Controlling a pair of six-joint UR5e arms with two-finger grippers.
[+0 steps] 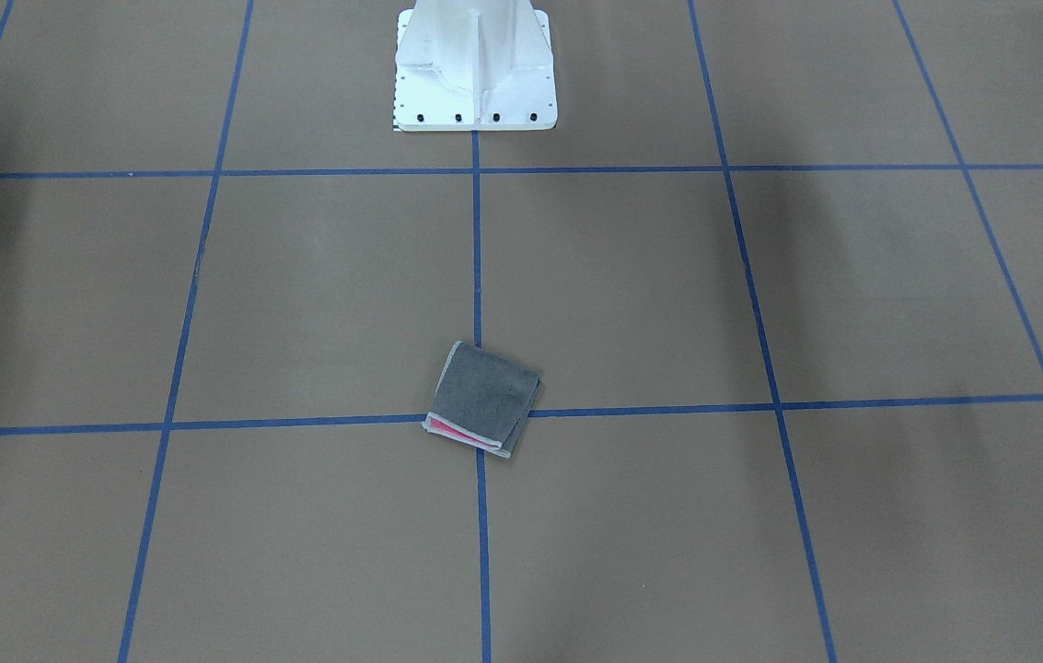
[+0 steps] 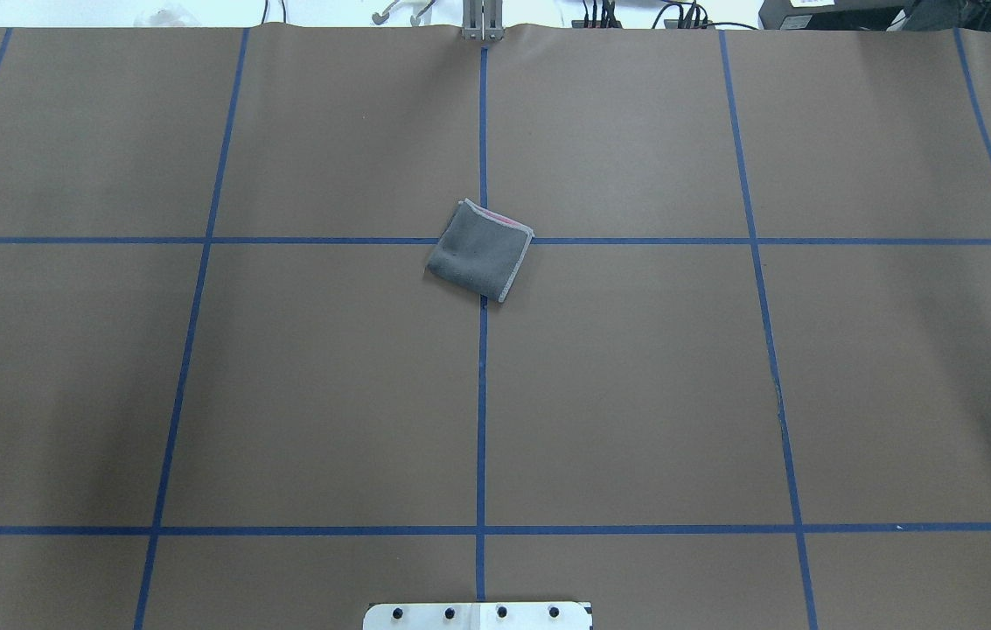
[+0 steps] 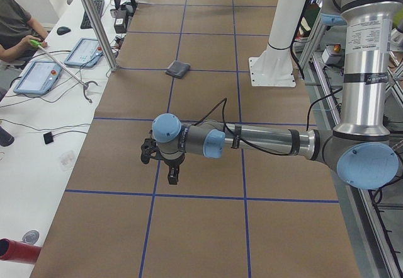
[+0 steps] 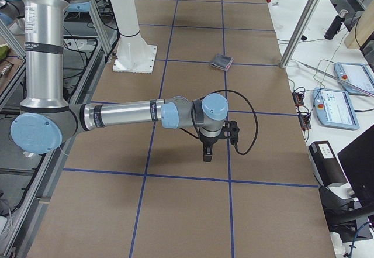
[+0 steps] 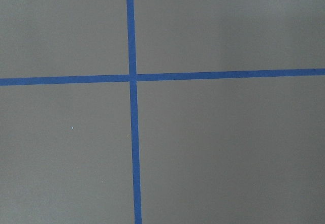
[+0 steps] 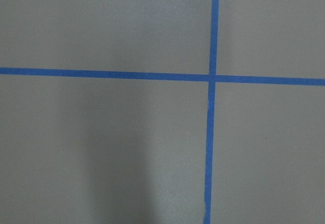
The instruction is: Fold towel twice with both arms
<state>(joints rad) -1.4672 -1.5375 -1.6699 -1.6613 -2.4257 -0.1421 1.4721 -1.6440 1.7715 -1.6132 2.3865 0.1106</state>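
The towel (image 1: 484, 399) lies folded into a small square on the brown table near the middle, dark grey face up, with a strip of pink showing at one edge (image 2: 479, 251). It also shows in the side views (image 3: 177, 70) (image 4: 221, 62). The left arm's gripper (image 3: 173, 178) hangs over the table far from the towel, toward the left end. The right arm's gripper (image 4: 206, 154) hangs likewise toward the right end. Both point down and touch nothing. I cannot tell whether either is open or shut. Both wrist views show only bare table and tape.
The white pedestal base (image 1: 475, 83) stands at the robot's side of the table. Blue tape lines (image 2: 482, 394) grid the brown surface. A side desk with tablets (image 3: 38, 76) and a seated operator (image 3: 12, 23) runs along the far edge.
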